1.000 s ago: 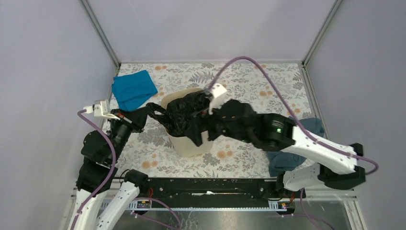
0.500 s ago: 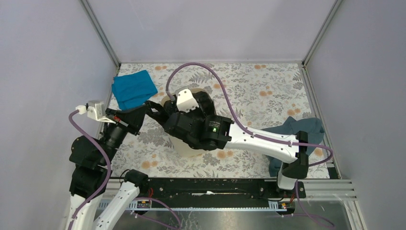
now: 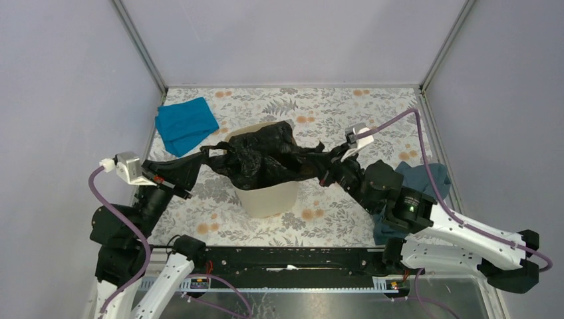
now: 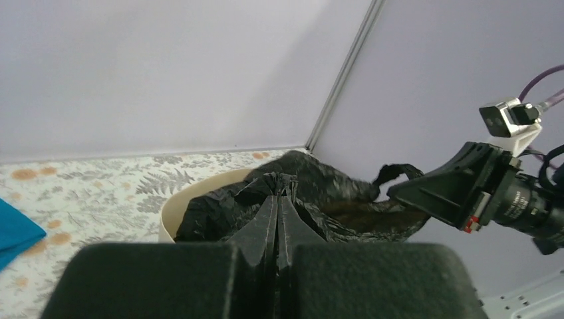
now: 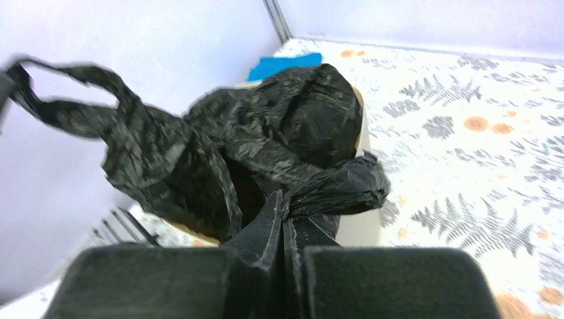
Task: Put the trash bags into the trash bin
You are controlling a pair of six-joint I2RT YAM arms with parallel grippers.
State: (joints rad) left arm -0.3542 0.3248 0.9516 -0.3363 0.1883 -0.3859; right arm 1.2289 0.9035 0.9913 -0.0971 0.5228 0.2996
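From above, your right gripper [image 3: 321, 161] has swung back out from over the trash bin [image 3: 269, 199] to its right side, and it has drawn a twisted corner of the black trash bag [image 3: 256, 158] with it. Your left gripper [image 3: 205, 154] has stayed left of the bin, pinching the bag's loop handle. The bag now lies stretched across the bin mouth between the two grippers. Its middle is heaped on and above the rim rather than down inside, so I judge the mouth to be spread but the bag not yet seated. The bright blue cloth [image 3: 186, 123] and the dark blue-grey cloth [image 3: 432, 176] lie apart from all this.

In the left wrist view, your jaws are pressed together on a fold of black plastic. The bin's cream rim [image 4: 199, 193] sits just beyond, with the bag bunched over it.

In the right wrist view, the jaws are likewise clamped on a knotted wad of the bag. The bag rises in a wrinkled hump over the bin, and the handle held by your left gripper stretches off to the left, blurred. Expect your left gripper to let go of its handle next, and the thin film may slip.
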